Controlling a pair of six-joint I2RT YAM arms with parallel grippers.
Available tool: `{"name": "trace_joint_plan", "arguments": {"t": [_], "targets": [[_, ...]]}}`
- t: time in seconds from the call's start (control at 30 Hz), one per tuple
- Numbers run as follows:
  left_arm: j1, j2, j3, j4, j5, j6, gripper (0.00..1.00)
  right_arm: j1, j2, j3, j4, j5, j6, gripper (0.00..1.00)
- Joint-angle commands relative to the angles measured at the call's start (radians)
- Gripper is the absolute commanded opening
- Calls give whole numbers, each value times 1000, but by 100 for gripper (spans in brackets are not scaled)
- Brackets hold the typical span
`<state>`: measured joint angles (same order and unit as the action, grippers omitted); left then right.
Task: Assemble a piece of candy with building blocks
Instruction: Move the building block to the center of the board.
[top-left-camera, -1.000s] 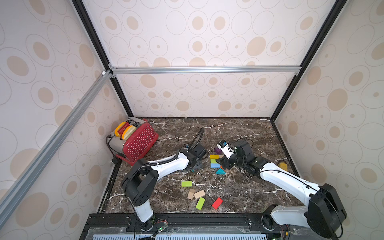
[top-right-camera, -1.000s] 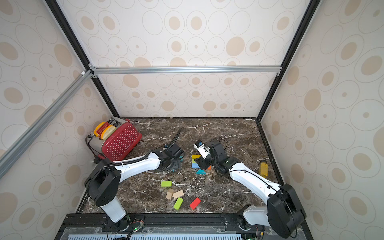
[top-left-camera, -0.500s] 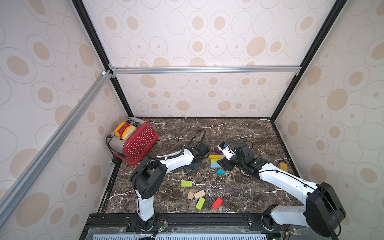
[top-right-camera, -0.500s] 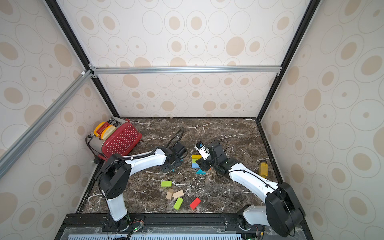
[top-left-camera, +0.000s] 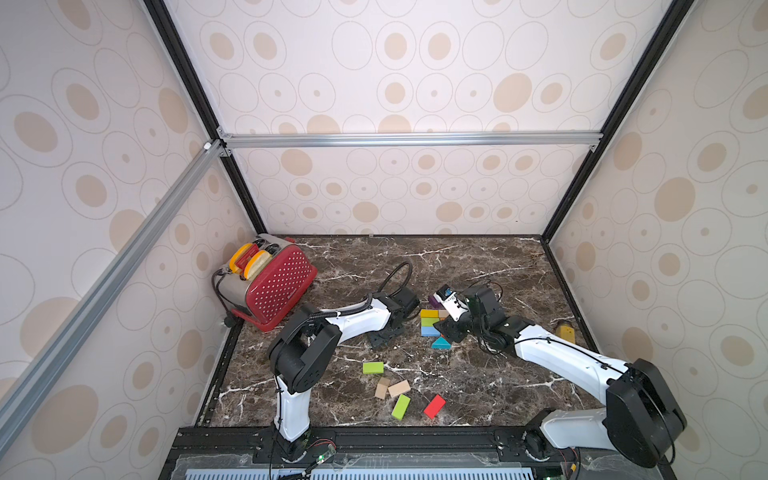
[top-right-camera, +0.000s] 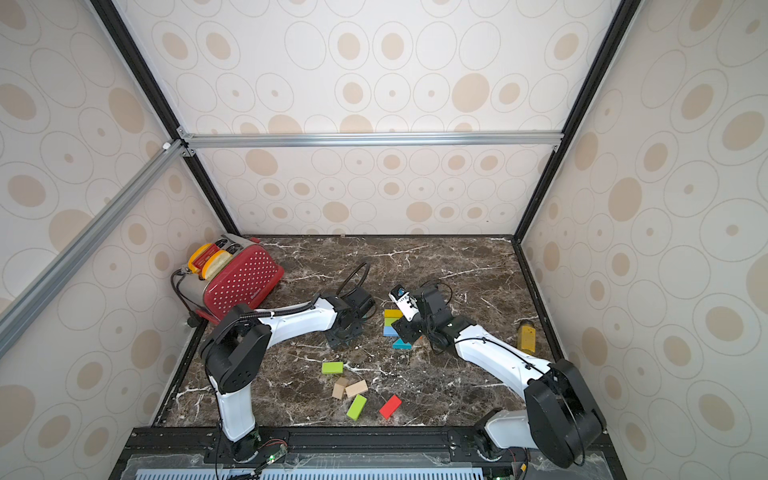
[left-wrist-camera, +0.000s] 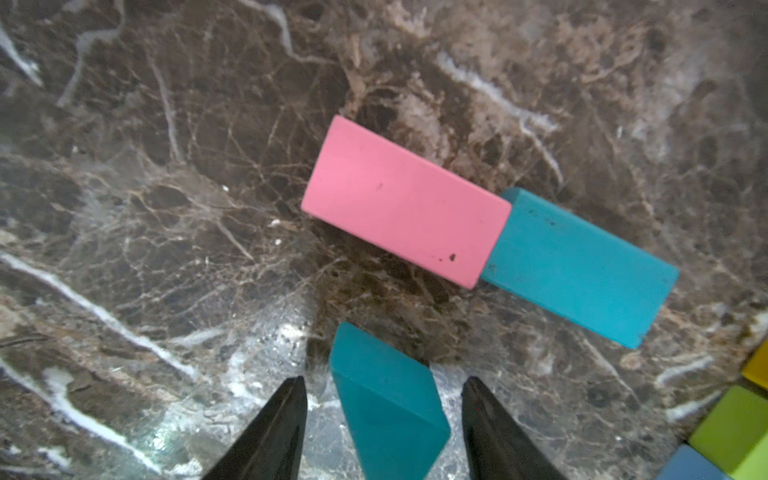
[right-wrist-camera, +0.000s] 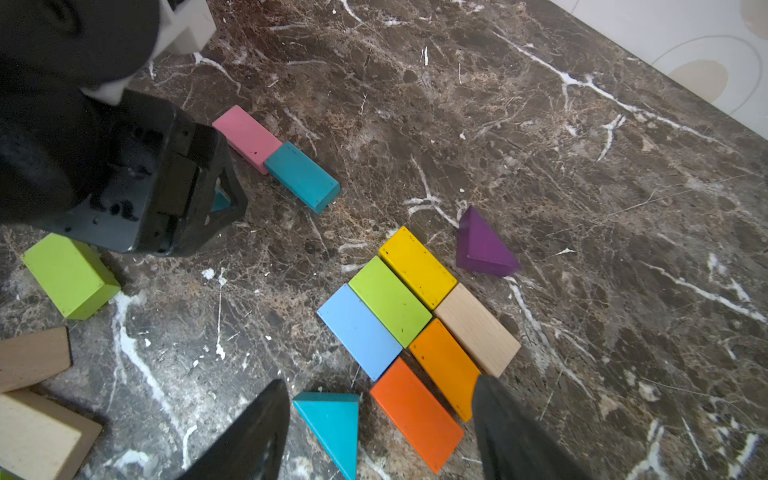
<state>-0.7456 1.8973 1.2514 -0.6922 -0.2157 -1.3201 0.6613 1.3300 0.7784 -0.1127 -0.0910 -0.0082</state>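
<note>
Two robot arms work over a dark marble tabletop (top-left-camera: 478, 266) strewn with wooden building blocks. At far left stands a red toaster (top-left-camera: 276, 286). Beside it, the left gripper (left-wrist-camera: 384, 419) straddles a teal wedge (left-wrist-camera: 386, 407), its fingers (left-wrist-camera: 270, 432) apart with gaps on either side; a pink brick (left-wrist-camera: 405, 201) and teal brick (left-wrist-camera: 577, 266) lie end to end just beyond. Nearer the front sit green (top-left-camera: 372, 367), tan (top-left-camera: 399, 388) and red (top-left-camera: 434, 406) bricks. At center, six bricks form a tight rectangle (right-wrist-camera: 415, 324), a purple wedge (right-wrist-camera: 482, 245) beside it. The right gripper (right-wrist-camera: 378, 424) hangs open over a second teal wedge (right-wrist-camera: 332, 424) and an orange brick (right-wrist-camera: 415, 415).
</note>
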Motion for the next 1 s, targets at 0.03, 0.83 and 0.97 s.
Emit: {"name": "trace_joint_plan", "arguments": {"t": [0.03,0.83,0.97], "targets": [[12,-11,-4,-3,-28,-14,55,-6,15,-7,-2,-1,-1,73],[155,-199,-223,31,-62,125,32,-5,45,-3,-8,-25,4,73],[233,-245,-289,51,-29,181,32,-5,54,4,-19,-32,6,73]]}}
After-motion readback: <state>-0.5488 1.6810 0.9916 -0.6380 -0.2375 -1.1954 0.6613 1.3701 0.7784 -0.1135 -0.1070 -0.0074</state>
